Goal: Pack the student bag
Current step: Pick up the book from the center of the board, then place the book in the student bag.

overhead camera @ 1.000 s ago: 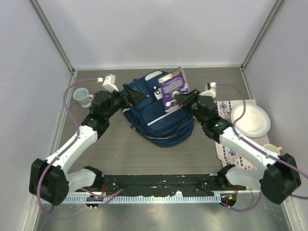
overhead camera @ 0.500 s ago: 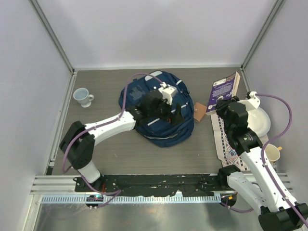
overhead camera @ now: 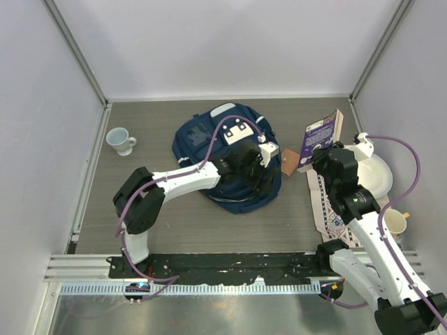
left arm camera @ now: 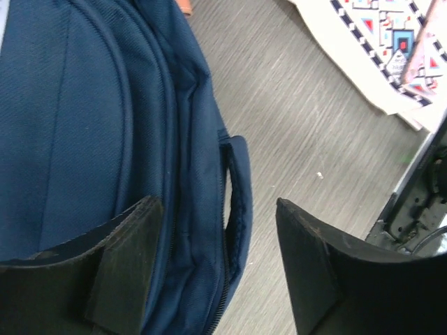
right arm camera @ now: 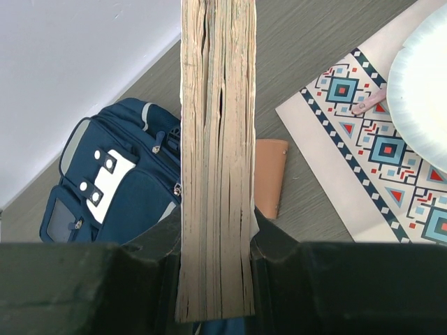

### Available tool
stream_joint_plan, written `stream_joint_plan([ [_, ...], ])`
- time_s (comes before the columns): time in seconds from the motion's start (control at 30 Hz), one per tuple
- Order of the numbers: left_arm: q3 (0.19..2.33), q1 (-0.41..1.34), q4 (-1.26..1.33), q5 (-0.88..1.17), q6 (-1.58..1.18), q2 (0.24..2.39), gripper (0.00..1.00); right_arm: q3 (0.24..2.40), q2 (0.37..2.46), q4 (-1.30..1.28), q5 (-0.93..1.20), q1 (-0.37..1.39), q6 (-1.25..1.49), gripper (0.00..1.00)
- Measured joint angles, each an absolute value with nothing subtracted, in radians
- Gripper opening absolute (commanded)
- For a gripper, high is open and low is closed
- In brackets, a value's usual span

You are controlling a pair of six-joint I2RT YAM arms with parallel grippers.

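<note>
The navy student bag (overhead camera: 209, 139) lies flat in the middle of the table, white patch up; it also shows in the right wrist view (right arm camera: 112, 181). My left gripper (overhead camera: 269, 180) is open over the bag's right edge, its jaws straddling the blue carry handle (left arm camera: 237, 188) and zip seam without touching. My right gripper (overhead camera: 323, 159) is shut on a purple-covered book (overhead camera: 320, 136), held upright to the right of the bag; its page edge (right arm camera: 216, 160) fills the right wrist view. A tan leather case (overhead camera: 289, 162) lies between bag and book.
A patterned placemat (overhead camera: 327, 209) with a white plate (overhead camera: 374, 174) lies at the right. A yellow cup (overhead camera: 392, 222) stands near the right edge. A white mug (overhead camera: 120, 140) stands at the far left. Walls enclose the back and sides.
My left gripper has slid right across the bag to its right edge. My right arm, after carrying the book away from the bag to the right, holds it there, shifted slightly.
</note>
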State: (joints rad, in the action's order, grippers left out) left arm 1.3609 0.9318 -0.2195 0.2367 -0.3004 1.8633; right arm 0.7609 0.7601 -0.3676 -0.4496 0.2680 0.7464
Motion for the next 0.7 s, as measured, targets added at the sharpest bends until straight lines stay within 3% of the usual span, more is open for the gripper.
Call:
stream_joint_plan([
  [0.07, 1.367, 0.932, -0.233, 0.218, -0.297, 1.865, 0.51, 0.761, 0.760, -0.368, -0.444, 0.265, 0.746, 0.01],
  [0.13, 1.370, 0.932, -0.245, 0.194, -0.295, 1.865, 0.47, 0.761, 0.760, -0.368, -0.437, 0.262, 0.746, 0.01],
  [0.17, 1.370, 0.932, -0.249, 0.182, -0.296, 1.865, 0.37, 0.761, 0.760, -0.368, -0.434, 0.260, 0.746, 0.01],
  [0.23, 1.371, 0.932, -0.261, 0.155, -0.290, 1.865, 0.29, 0.761, 0.760, -0.369, -0.426, 0.257, 0.745, 0.01],
  [0.37, 1.379, 0.932, -0.282, 0.130, -0.285, 1.871, 0.03, 0.761, 0.760, -0.369, -0.416, 0.254, 0.745, 0.01],
  [0.7, 1.367, 0.931, -0.291, 0.020, -0.302, 1.835, 0.00, 0.760, 0.756, -0.400, -0.394, 0.250, 0.743, 0.01],
])
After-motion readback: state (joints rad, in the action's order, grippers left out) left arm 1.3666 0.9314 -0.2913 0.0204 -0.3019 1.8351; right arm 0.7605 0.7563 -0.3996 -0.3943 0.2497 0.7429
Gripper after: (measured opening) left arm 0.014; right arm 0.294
